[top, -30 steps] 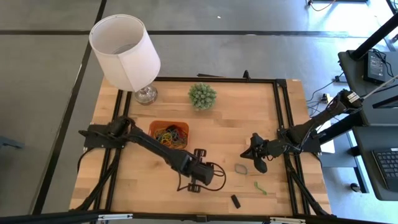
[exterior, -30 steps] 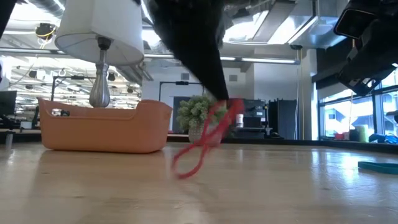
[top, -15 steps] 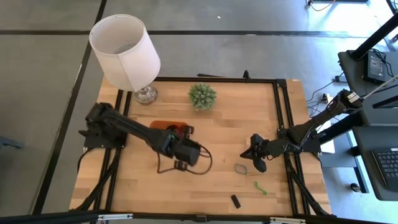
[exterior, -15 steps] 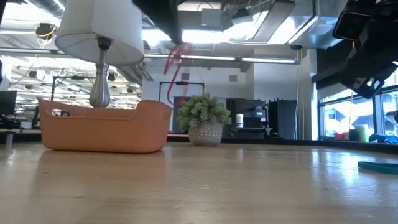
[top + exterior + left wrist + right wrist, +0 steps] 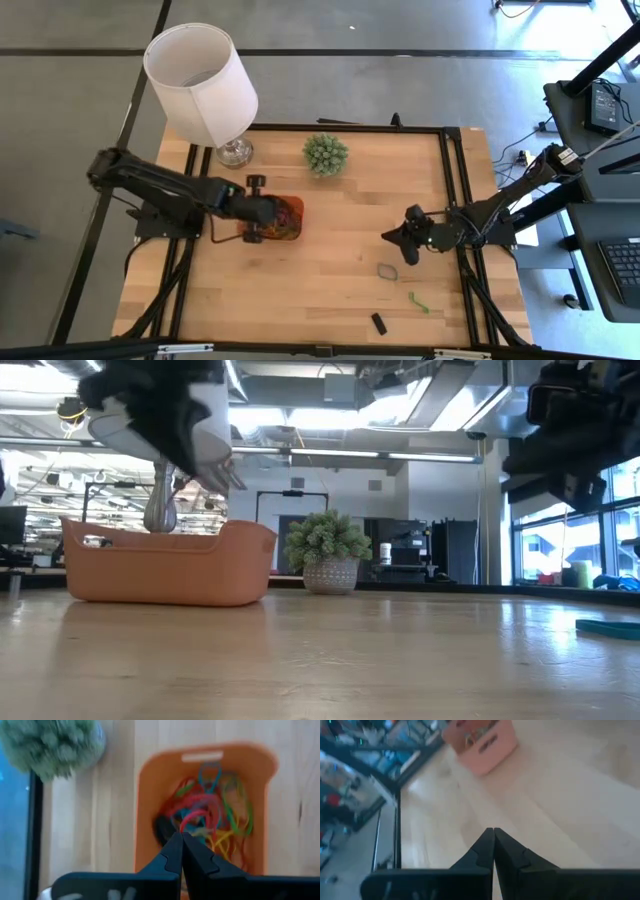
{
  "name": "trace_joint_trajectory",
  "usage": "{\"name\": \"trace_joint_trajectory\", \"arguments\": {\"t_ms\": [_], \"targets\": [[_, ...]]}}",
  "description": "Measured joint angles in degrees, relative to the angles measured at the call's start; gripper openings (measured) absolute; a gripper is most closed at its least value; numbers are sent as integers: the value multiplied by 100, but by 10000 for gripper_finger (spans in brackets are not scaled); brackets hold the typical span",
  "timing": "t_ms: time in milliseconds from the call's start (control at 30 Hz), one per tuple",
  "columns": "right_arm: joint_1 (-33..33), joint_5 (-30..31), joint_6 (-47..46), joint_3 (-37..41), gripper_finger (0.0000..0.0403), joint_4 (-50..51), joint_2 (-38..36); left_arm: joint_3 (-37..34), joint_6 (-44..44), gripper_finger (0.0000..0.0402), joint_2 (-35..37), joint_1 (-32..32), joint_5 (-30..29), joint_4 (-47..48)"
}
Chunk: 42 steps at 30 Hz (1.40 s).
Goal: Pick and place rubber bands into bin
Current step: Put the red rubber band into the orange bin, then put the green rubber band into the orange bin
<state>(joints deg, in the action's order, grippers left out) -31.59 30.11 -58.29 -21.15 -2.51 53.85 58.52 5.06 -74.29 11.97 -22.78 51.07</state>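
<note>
Orange plastic marks the bin in the overhead view, on the left half of the wooden table near a lamp and a small plant; the left gripper hangs over it with fingers closed, and a tangle of rubber bands shows inside. The right gripper waits on the right side, fingers closed on nothing. Just in front of it lie a grey loop, a green band and a small dark piece, so most bands seem binned and a few are left. From table height, the left arm sits above the bin's rim, and whether a band hangs from it is unclear in that view. The left wrist camera looks down past shut fingertips into the bin, onto red, green, yellow and blue loops; the red one seems pinched. The right wrist camera shows closed fingers over bare wood. A second earlier the left arm was mid-table lifting a red band; it has since swung to the bin.
</note>
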Motion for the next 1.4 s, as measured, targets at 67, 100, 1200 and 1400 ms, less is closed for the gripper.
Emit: {"name": "trace_joint_trajectory", "arguments": {"t_ms": [67,100,1200,1400], "targets": [[2,207,-21,0,14,-148,35,-411,-89,2,303,-131,117,-147],[2,302,-21,0,14,-263,65,-607,-162,2,429,-199,190,-234],[148,1125,-576,-4,14,-1694,1435,-1225,-480,108,899,-1021,1052,-1267],[148,1053,-548,-4,14,-1689,1433,-400,216,98,899,-1001,1480,-904]]}}
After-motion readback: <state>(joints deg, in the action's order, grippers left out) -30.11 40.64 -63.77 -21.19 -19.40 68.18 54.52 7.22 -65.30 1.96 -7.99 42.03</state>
